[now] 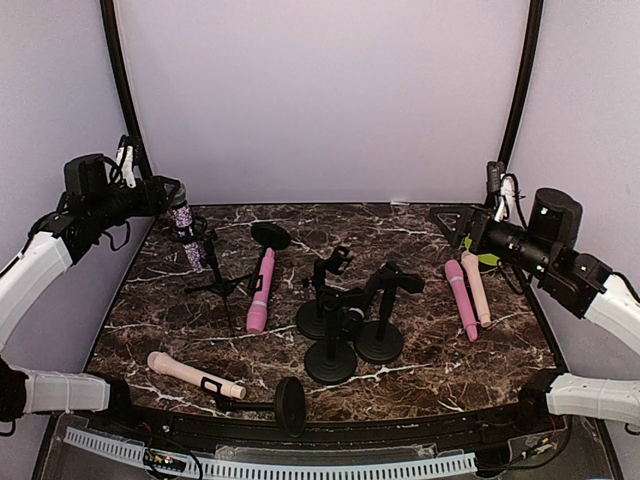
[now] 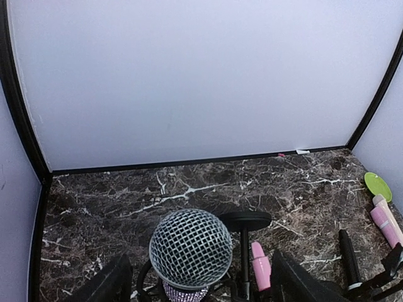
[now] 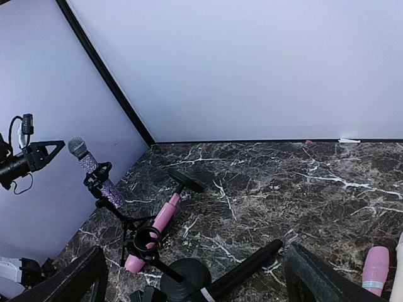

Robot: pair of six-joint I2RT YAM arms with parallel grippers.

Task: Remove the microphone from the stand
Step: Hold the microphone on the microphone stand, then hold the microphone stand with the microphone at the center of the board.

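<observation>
A sparkly purple microphone with a silver mesh head stands tilted in the clip of a black tripod stand at the back left. My left gripper hovers level with its head. In the left wrist view the mesh head sits between the two black fingers, which stand wide apart and clear of it. The right wrist view shows the microphone in the stand, with a gap to the left gripper. My right gripper hangs open over the back right, holding nothing.
A pink microphone lies on a tipped round-base stand. Upright black stands cluster mid-table. A pink and a cream microphone lie at the right by a green disc. Another cream microphone and a tipped stand lie near the front.
</observation>
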